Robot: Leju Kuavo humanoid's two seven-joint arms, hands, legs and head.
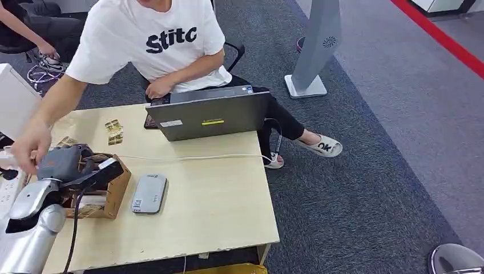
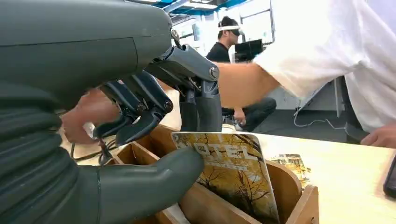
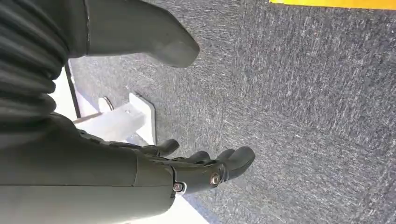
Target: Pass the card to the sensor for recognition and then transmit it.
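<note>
So the counter (image 1: pixel 217 194) carries a grey laptop (image 1: pixel 211 114), and a person (image 1: pixel 154 40) in a white "Stitc" shirt sits behind it. Beside the grey sensor (image 1: pixel 149 193) sits a wooden box (image 1: pixel 117 191). The left hand (image 2: pixel 154 135) reaches into that box, thumb pressing a yellow card (image 2: pixel 233 172) (reads "OTEL") standing there; whether it's gripped, can't tell. The right hand (image 3: pixel 187 170) hangs over carpet, fingers apart, holding nothing.

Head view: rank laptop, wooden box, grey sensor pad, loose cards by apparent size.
1. laptop
2. wooden box, partly hidden by the left hand
3. grey sensor pad, close to the box; unsure
4. loose cards, smallest
</note>
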